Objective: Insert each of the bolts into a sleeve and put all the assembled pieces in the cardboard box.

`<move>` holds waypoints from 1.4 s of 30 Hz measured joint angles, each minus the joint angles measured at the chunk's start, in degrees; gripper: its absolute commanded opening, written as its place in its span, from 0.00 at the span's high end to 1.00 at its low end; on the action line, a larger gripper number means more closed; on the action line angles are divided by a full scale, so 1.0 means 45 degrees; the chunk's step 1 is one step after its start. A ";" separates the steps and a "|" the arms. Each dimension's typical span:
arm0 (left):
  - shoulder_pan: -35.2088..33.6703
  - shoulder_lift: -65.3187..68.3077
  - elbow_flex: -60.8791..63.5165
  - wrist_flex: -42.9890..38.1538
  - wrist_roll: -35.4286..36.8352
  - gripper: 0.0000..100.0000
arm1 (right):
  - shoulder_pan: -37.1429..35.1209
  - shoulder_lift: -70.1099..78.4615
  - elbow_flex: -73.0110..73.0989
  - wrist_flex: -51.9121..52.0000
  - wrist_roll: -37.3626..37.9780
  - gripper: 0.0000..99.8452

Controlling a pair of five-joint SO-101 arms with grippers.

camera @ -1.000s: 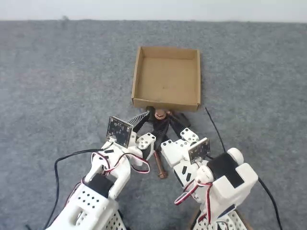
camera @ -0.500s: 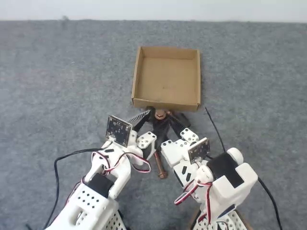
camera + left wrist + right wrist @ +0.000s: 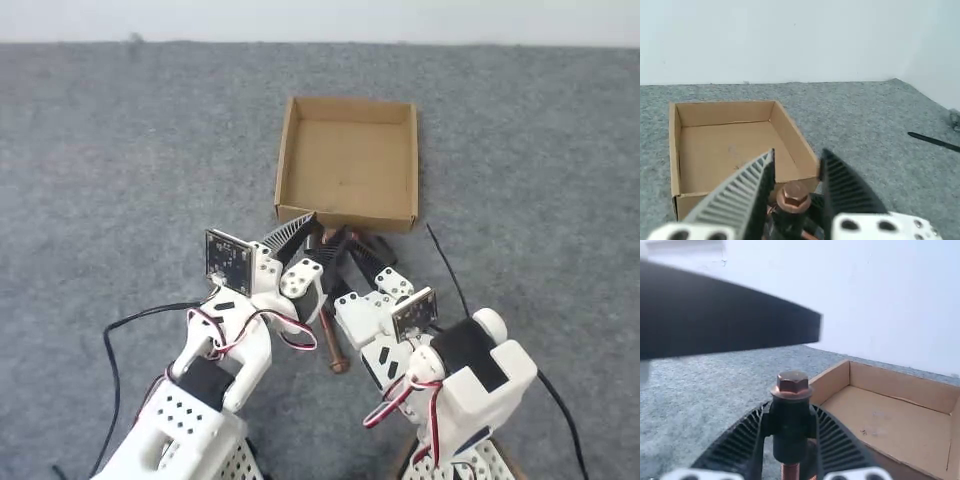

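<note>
My right gripper clamps the black cylindrical sleeve bearing a copper hex bolt; left gripper is closing. Likely rigid, slick: I'd hold mid-sleeve.

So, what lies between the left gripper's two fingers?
The bolt's copper head, atop the black sleeve, shows between the fingers of the left gripper, in the left wrist view.

a grey carpet-like surface fills most of the high view, from the bottom edge nearly to the top. a plain white wall runs as a band along the top edge. a thin black cable lies on the grey surface right of centre, slanting toward the lower right. a small dark speck sits at the upper left, where surface meets wall.
</note>
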 measured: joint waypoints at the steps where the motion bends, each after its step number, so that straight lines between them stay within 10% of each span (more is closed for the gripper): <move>1: 0.0000 0.0000 0.0000 0.0000 0.0000 0.97 | 0.0000 0.0000 0.0000 0.0000 0.0000 0.99; 10: -0.2364 0.0000 0.0000 0.0234 0.0000 0.99 | 0.0000 0.0000 0.0000 0.0000 0.0000 0.99; 19: -0.3907 0.0000 -0.0645 0.4611 0.0000 0.99 | 0.0508 0.0000 0.0000 0.0000 0.0000 0.99; 29: -0.6857 0.0000 0.1465 0.3516 -0.2090 0.99 | 0.0606 0.0000 0.0000 0.0000 0.1172 0.99; 42: -0.7111 -0.0039 0.1485 0.4845 -0.3849 0.99 | 0.1094 -0.0156 0.0000 -0.0195 0.1700 0.99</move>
